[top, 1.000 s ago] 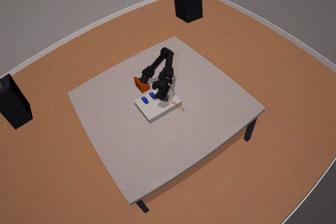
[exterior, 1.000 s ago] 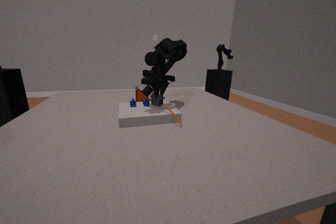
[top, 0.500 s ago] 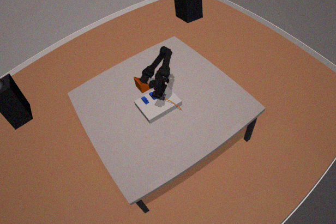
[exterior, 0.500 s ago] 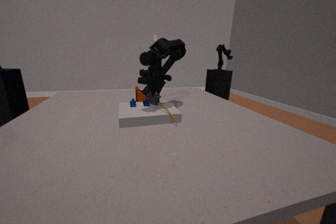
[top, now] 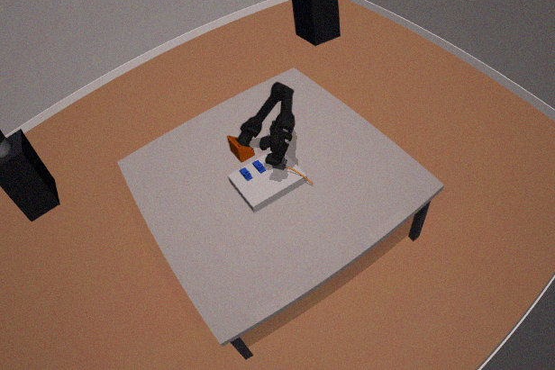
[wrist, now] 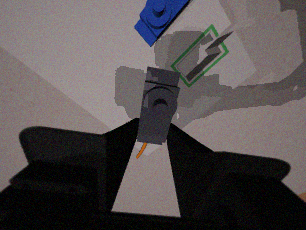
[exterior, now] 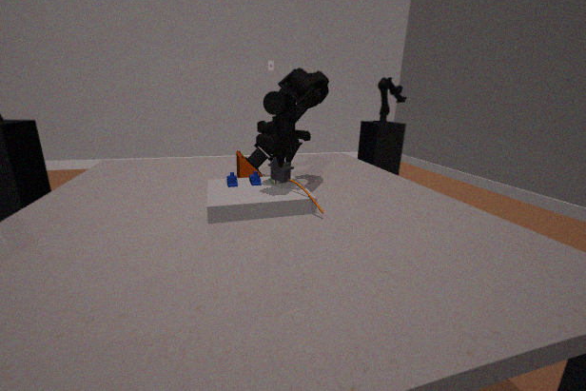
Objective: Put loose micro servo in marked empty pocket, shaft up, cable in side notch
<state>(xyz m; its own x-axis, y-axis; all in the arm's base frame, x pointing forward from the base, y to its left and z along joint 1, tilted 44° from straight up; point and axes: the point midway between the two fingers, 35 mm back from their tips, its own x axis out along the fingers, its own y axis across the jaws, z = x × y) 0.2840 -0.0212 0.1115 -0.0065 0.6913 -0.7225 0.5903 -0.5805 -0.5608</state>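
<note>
The grey micro servo [top: 280,165] [exterior: 281,172] [wrist: 159,120] is between the fingertips of my gripper [wrist: 153,124] [exterior: 281,164], which is shut on it. Its round shaft side faces up towards the wrist camera. It appears held just above the white deck [top: 270,190] [exterior: 252,196] [wrist: 75,40]. Its orange cable [top: 299,173] [exterior: 307,193] [wrist: 141,150] trails over the deck's right edge in the top and exterior views. The pocket's green outline [wrist: 193,46] lies up and right of the servo in the wrist view, turned at an angle to it. Servo and arm mostly hide the pocket in the top and exterior views.
Two blue servos [top: 245,174] [top: 259,166] [exterior: 232,180] [exterior: 255,179] sit on the deck; one blue servo [wrist: 160,15] shows close to the green outline. An orange wedge-shaped bracket [top: 241,149] [exterior: 244,166] stands behind the deck at the arm's base.
</note>
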